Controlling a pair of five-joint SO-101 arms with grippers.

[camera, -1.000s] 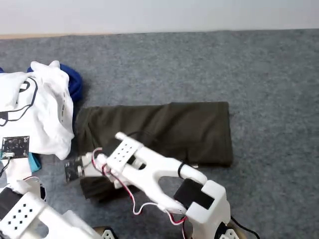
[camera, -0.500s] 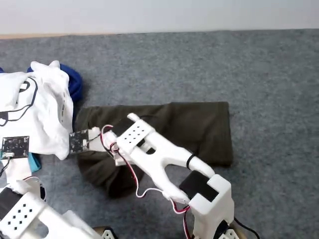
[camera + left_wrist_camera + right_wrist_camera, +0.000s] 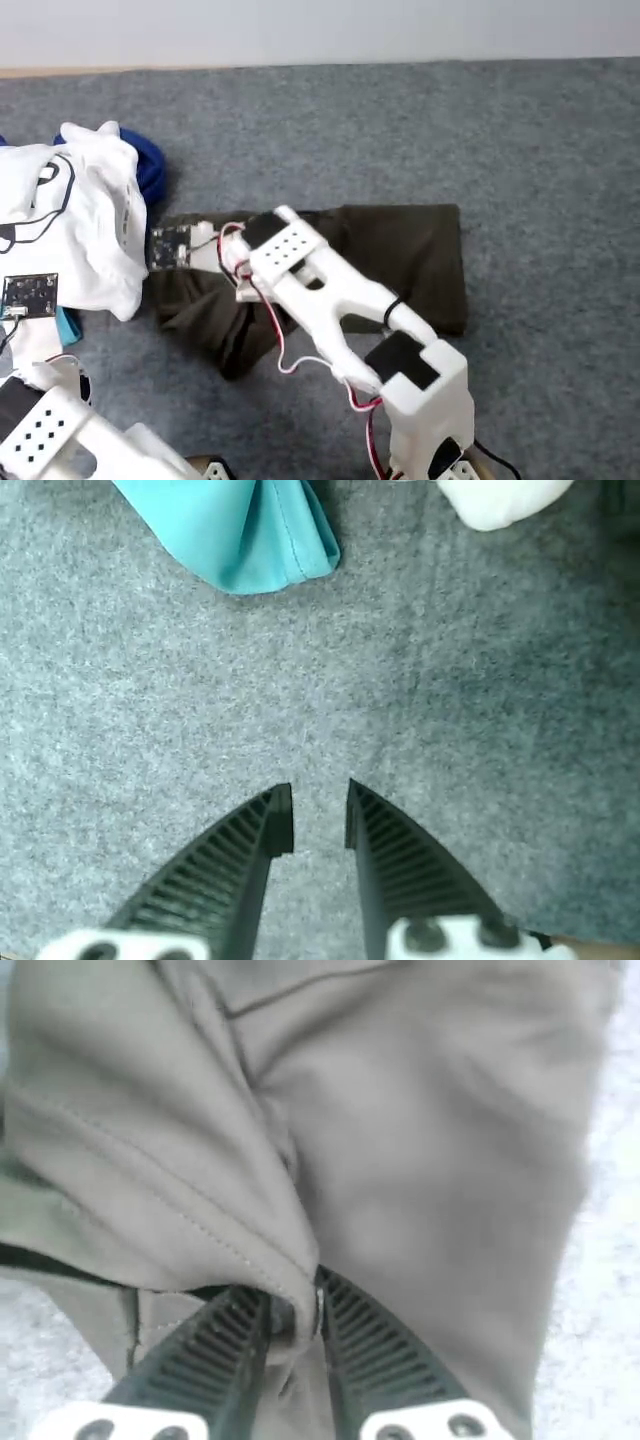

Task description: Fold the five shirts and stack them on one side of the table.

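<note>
Two white robot arms work a grey felt-covered table (image 3: 420,130) bearing four visible shirts. At the centre of the high view lies one olive shirt (image 3: 410,260), its right half flat and its left end bunched. There the right gripper (image 3: 293,1307) pinches a stitched fold of the cloth between its two ribbed jaws. At the left edge, one white shirt (image 3: 70,210) is heaped over one blue shirt (image 3: 151,170), with one teal shirt (image 3: 250,530) just below. The left gripper (image 3: 318,802) hangs above bare felt near the teal shirt, jaws slightly parted and gripping nothing.
</note>
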